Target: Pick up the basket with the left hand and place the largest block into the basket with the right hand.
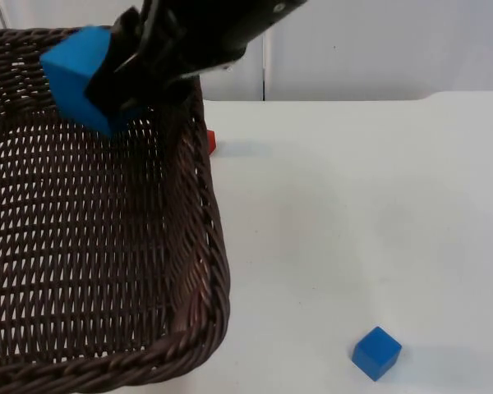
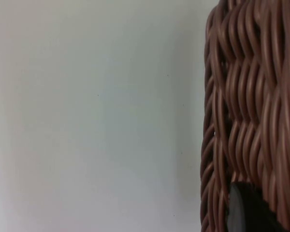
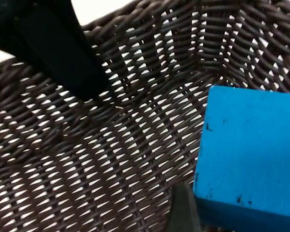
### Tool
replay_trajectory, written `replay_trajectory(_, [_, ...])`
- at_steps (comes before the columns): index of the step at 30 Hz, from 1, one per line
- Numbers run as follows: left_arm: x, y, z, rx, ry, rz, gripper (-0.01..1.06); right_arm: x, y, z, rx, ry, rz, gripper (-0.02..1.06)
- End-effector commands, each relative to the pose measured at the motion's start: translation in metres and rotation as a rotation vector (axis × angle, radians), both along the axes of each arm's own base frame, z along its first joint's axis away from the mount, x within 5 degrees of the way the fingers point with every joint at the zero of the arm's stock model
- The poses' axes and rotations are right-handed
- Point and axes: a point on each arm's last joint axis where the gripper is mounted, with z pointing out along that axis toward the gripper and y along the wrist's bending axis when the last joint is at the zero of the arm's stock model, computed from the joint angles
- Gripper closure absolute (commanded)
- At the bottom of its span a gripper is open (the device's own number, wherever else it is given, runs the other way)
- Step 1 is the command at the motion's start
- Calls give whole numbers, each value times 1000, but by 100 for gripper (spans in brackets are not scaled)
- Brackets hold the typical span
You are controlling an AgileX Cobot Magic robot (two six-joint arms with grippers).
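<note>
Right gripper (image 1: 107, 86): clamps large blue block (image 1: 78, 74) over basket (image 1: 201, 271), 11 o'clock.
Left gripper: jaw state cannot tell.
Advice: lower before releasing, clear of rim.

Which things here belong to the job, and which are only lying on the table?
Belong to the job:
- basket, beside the left gripper
- large blue block, held over the basket by the right gripper

Only lying about:
- small blue block
- red block, behind the basket
</note>
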Motion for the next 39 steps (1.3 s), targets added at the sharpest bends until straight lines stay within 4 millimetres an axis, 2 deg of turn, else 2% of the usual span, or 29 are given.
replay_trajectory(1, [0,0,3,-19,-18,24,99,1,6,-3,18,12,-7,105])
replay_trajectory(9, [0,0,3,-16,-22,16,99,2,7,-8,12,21,-9,104])
replay_trajectory(10, [0,0,3,-16,-22,16,99,2,7,-8,12,21,-9,101])
replay_trajectory(12, [1,0,3,-15,-24,18,99,2,7,-8,10,18,-8,88])
replay_trajectory(13, [1,0,3,-15,-24,18,99,2,7,-8,10,18,-8,88])
replay_trajectory(14, [1,0,3,-14,-26,19,99,2,7,-8,10,18,-8,81])
replay_trajectory(16, [1,0,3,-14,-26,19,99,3,7,-8,11,16,-11,57])
replay_trajectory(17, [1,0,3,-14,-26,19,99,3,7,-8,11,16,-11,57])
replay_trajectory(18, [1,0,3,-14,-26,19,99,3,8,-7,18,15,-17,47])
replay_trajectory(19, [1,0,3,-14,-26,19,99,3,7,-5,28,25,-27,32])
replay_trajectory(21, [1,0,3,-14,-26,19,99,2,6,0,40,20,-34,21])
replay_trajectory(26, [1,0,3,-14,-26,19,99,-2,1,19,71,-12,-36,16])
replay_trajectory(30, [0,0,3,-16,-23,17,99,-13,-15,60,119,-82,-37,16])
replay_trajectory(31, [0,0,3,-16,-23,17,99,-13,-15,60,119,-82,-37,16])
replay_trajectory(35, [0,0,3,-16,-23,17,99,-30,-35,93,121,-98,-52,16])
replay_trajectory(39, [0,0,3,-8,-30,5,99,-44,-50,108,77,-108,-33,16])
